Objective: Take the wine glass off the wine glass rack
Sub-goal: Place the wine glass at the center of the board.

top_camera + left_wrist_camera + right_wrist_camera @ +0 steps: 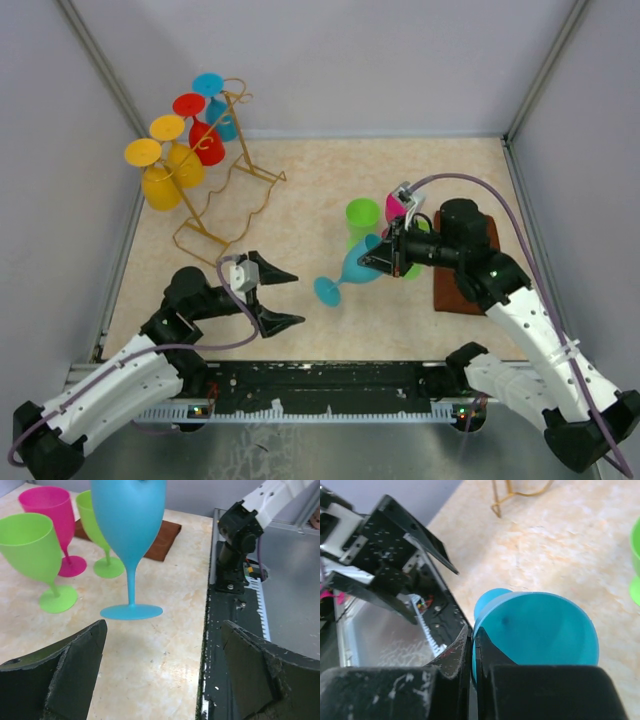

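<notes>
The right pincer [388, 258] is clamped on the rim of the blue wine glass [355, 268], well apart from the rack [243, 150] — probably so its foot can settle beside the green glass [362, 215]. The left pincer [292, 298] gapes apart, empty.
</notes>
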Robot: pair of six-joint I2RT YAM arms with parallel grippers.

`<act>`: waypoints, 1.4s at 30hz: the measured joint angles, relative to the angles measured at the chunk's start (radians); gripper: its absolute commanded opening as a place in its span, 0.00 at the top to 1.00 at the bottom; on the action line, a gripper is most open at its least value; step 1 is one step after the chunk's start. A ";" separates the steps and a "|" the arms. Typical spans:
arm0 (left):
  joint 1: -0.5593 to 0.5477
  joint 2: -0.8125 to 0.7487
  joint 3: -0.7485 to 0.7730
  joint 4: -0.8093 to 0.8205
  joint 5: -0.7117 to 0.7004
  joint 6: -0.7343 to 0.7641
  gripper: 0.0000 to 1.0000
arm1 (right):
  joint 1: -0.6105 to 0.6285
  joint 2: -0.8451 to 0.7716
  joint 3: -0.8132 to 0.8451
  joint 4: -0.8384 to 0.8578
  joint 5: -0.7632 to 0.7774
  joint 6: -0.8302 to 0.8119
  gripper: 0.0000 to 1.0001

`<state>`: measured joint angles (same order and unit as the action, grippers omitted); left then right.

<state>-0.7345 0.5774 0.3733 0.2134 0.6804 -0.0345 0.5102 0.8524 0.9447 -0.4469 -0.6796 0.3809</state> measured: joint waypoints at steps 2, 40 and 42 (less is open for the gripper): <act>0.000 -0.005 -0.001 -0.014 -0.042 0.005 0.00 | 0.005 0.000 0.000 -0.039 0.068 -0.025 1.00; 0.044 0.195 0.008 -0.196 -0.982 -0.251 0.01 | 0.267 0.377 0.011 -0.026 0.909 -0.204 0.93; 0.080 0.225 0.023 -0.206 -0.973 -0.257 0.01 | 0.267 0.379 0.011 -0.024 0.916 -0.206 0.90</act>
<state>-0.6544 0.8021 0.3965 0.0071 -0.2928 -0.2920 0.7769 1.2312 0.9554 -0.4713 0.2359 0.1749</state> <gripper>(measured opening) 0.994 0.062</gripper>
